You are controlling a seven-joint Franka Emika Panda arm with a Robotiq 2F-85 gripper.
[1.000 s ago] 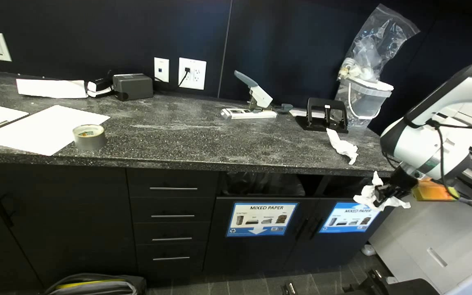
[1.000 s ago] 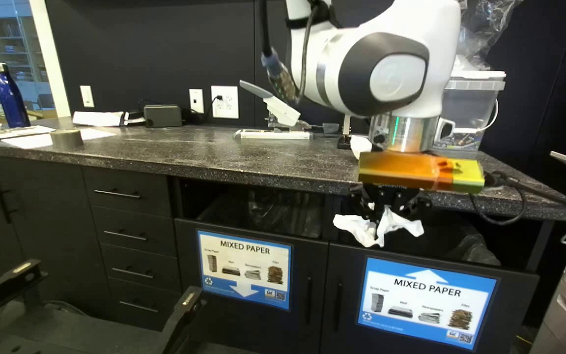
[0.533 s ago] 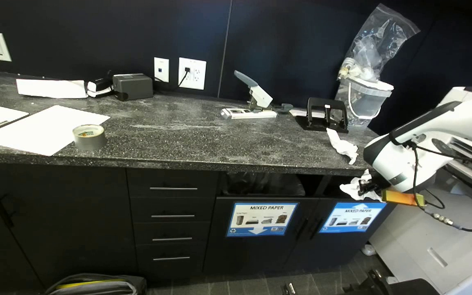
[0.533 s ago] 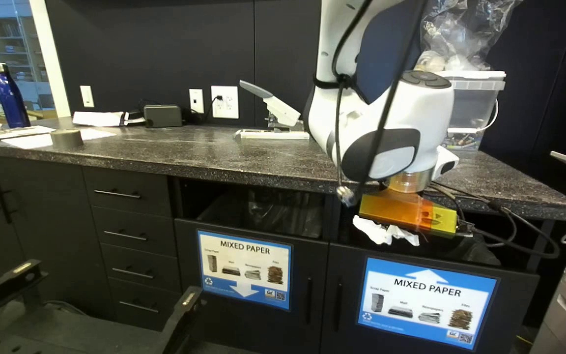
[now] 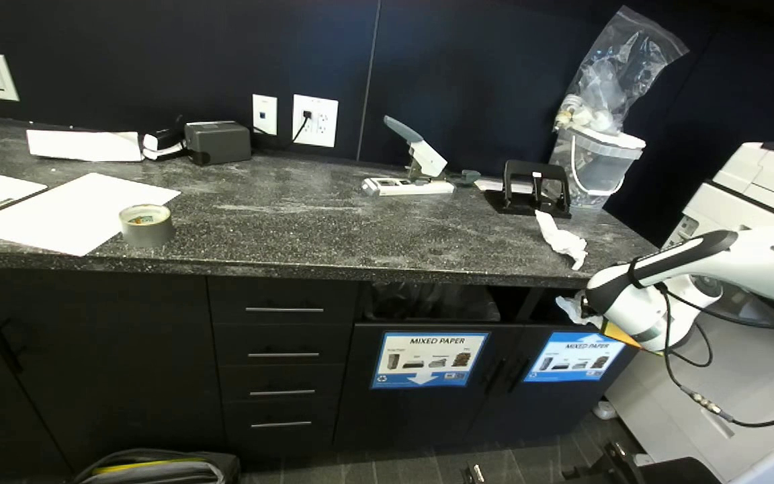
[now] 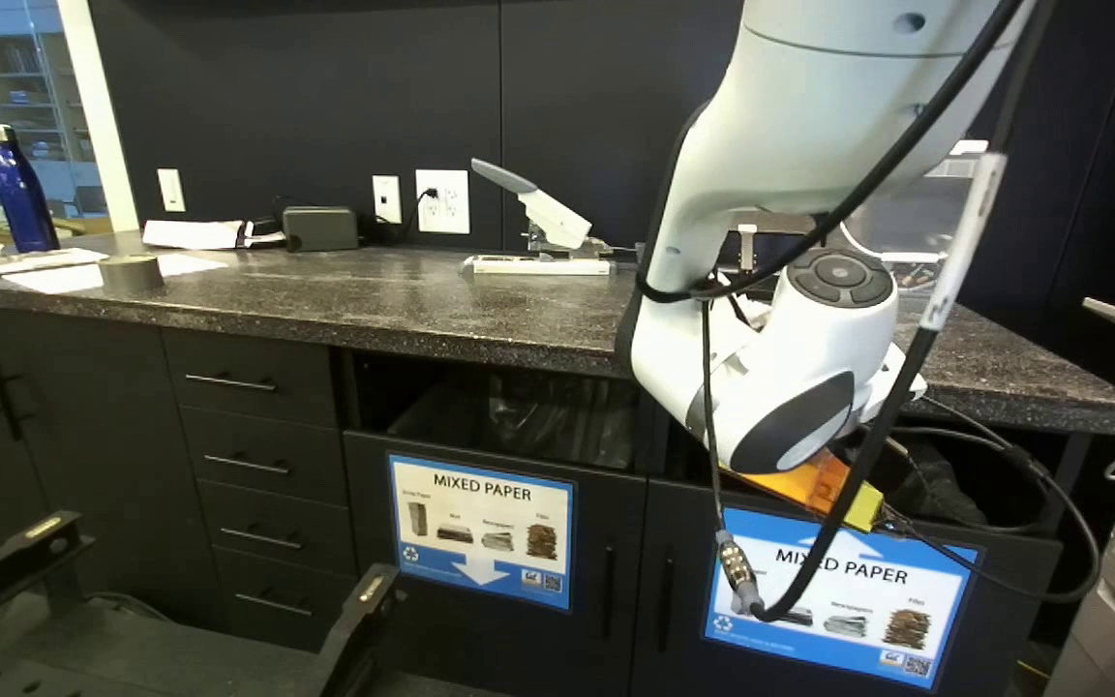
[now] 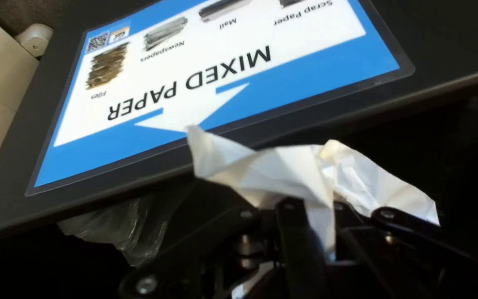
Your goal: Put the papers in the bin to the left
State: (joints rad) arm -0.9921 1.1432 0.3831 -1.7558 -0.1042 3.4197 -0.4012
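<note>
Holding crumpled paper (image 7: 301,172) clamped in gripper (image 7: 315,207) at mouth of compartment (image 7: 388,97) with up-arrow sign (image 7: 222,91) — probably light, soft, easily torn. For scrap (image 5: 562,240) on counter (image 5: 293,232) — pinch thickest fold, gently.

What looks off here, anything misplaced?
Possibly the target: the jaws hold crumpled paper at the compartment on the right in both exterior views, but the task says left (whose left is unclear). Also, a loose paper scrap lies on the counter by the hole punch. No spill stands out.
</note>
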